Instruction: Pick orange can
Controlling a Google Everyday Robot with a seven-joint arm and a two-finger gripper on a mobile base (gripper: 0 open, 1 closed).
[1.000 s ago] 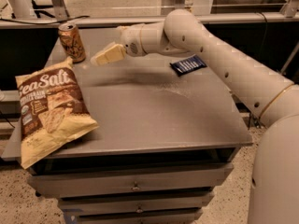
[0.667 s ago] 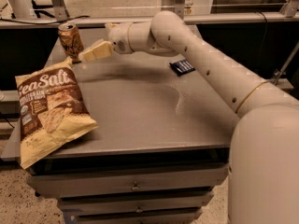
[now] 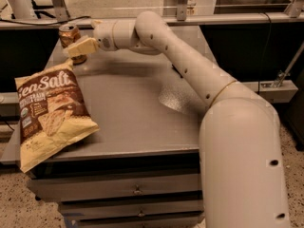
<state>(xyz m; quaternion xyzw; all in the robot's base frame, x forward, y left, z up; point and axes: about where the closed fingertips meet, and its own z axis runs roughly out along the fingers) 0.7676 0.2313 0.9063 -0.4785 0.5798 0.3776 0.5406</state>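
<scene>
The orange can [image 3: 69, 33] stands upright at the far left corner of the grey table [image 3: 137, 113]. Its silver top rim and upper body show; its lower part is crossed by a pale finger [image 3: 81, 47]. My gripper [image 3: 77, 41] has reached across the table to the can and is open, with the near finger in front of the can and the far one mostly hidden behind my own hand. The can rests on the table. My arm [image 3: 190, 75] stretches from the lower right to the far left.
A large yellow-brown "Sea Salt" chip bag [image 3: 47, 113] lies at the table's front left, overhanging the edge. Drawers [image 3: 137, 190] sit under the tabletop. A rail and dark shelving [image 3: 237, 18] run behind the table. The dark-blue packet is hidden behind my arm.
My gripper has moved left across the far side of the table and has closed the gap to the can. Its near finger now overlaps the can. The can and bag have not moved.
</scene>
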